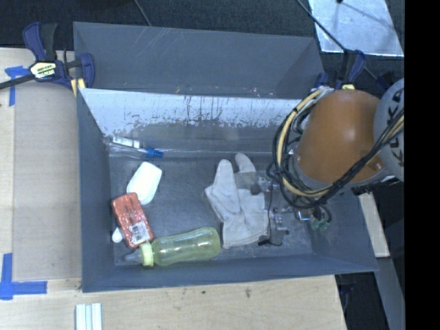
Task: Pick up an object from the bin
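Softly and evenly lit, rather dim. Pale glare streaked across the sloping far wall of the bin [199, 108]; faint shadows along floor edges.

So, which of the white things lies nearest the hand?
The crumpled white cloth glove, beside the hand; the smooth white oval bar lies far left.

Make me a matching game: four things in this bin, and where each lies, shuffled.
Things:
1. glove
2. green bottle
3. red packet
4. pen

Places:
A. back left, along the wall
B. front, on its side
C. middle, right beside the gripper
D. left, just in front of the white bar

Pairs: 1-C, 2-B, 3-D, 4-A
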